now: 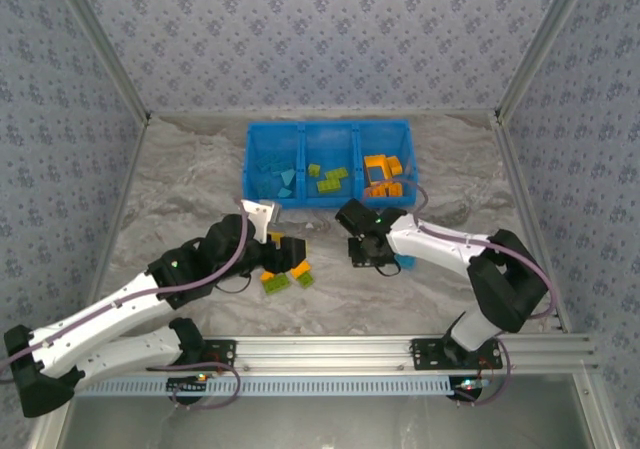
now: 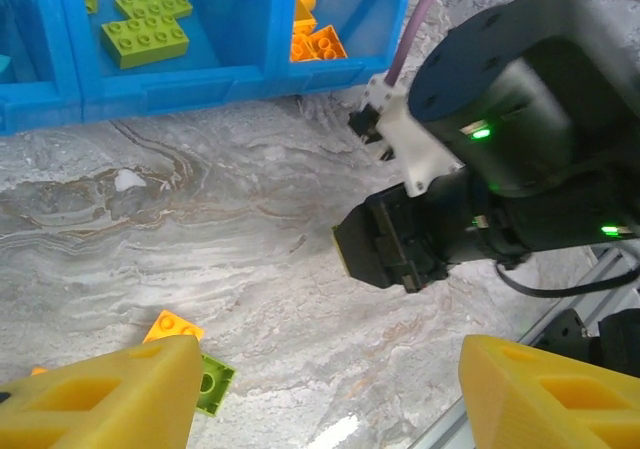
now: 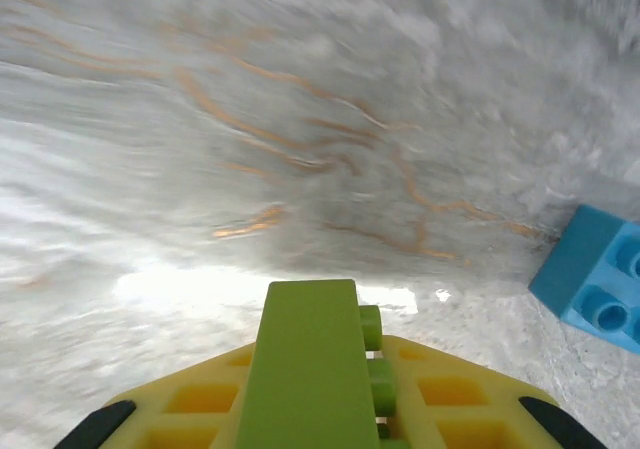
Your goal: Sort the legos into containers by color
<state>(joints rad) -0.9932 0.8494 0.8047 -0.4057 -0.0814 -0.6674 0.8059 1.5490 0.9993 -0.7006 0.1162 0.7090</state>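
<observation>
Currently I'm looking down at a marbled grey worktop w/ a long blue bin sitting at far centre. It's split into 3 compartments: binned light blue bricks lying in the left one, binned lime bricks in the mid, binned orange bricks in the right.

L end effector is hovering near centre, its yellow fingers standing wide apart w/ nothing between them. A loose orange brick and a loose lime brick are lying on the worktop just beside one finger.

R end effector is sitting to the right of it, pinching a held lime brick. A loose light blue brick is lying on the worktop nearby.
</observation>
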